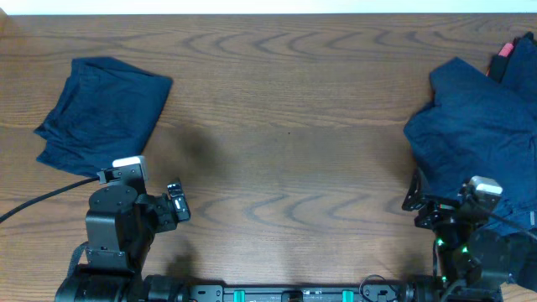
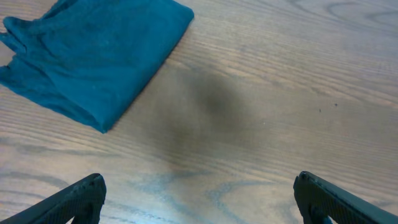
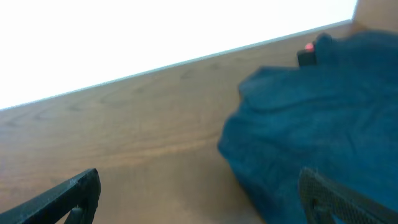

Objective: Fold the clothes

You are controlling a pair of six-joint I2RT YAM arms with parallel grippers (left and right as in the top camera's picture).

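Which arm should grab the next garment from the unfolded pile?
Right. The right pincer sits open at the edge of the pile; the left pincer, also open, is far off near the folded cloth.

Navy folded cloth (image 1: pixel 102 109); navy clothes pile (image 1: pixel 482 134); brown wood-grain table (image 1: pixel 294 126).

wood-grain table (image 1: pixel 285 134), bright white far edge
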